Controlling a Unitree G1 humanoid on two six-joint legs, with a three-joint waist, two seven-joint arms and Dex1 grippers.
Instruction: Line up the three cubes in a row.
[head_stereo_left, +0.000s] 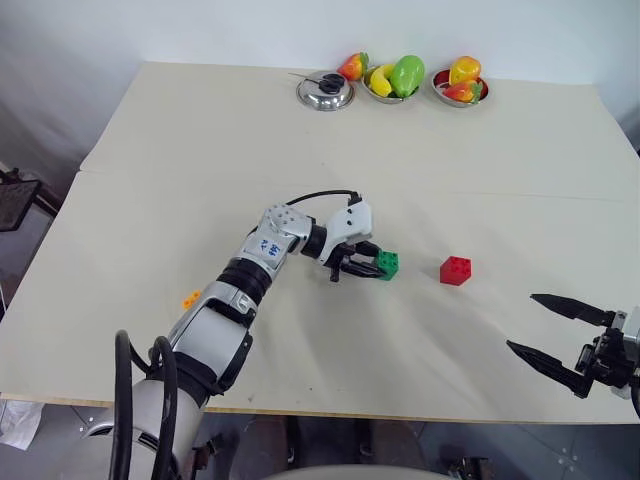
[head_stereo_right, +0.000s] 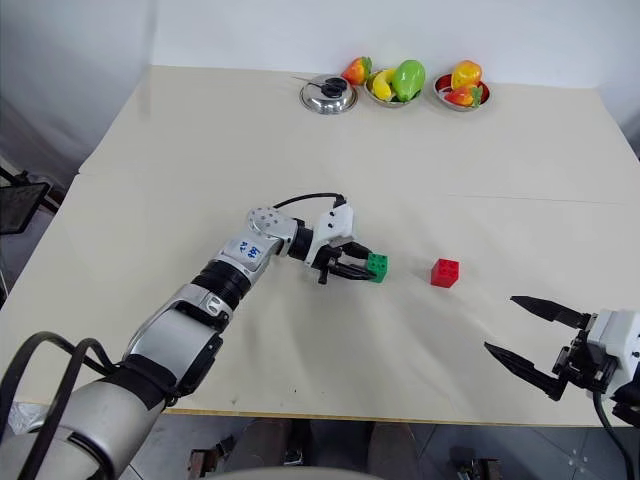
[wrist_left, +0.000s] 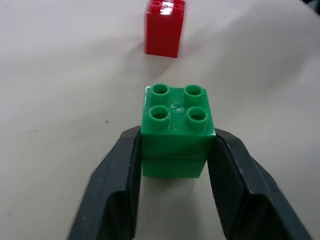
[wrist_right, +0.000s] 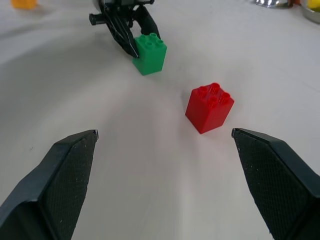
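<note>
A green cube stands on the table near the middle, studs up. My left gripper reaches it from the left, one finger against each side of it, as the left wrist view shows around the green cube. A red cube rests a short gap to its right, untouched. Far to the left, by my left forearm, lies the orange-yellow cube. My right gripper hovers near the front right edge of the table, open wide and empty, pointing toward the red cube.
Three steel bowls stand along the table's far edge: one with a lid and two holding toy fruit. The table's front edge runs just below my right gripper.
</note>
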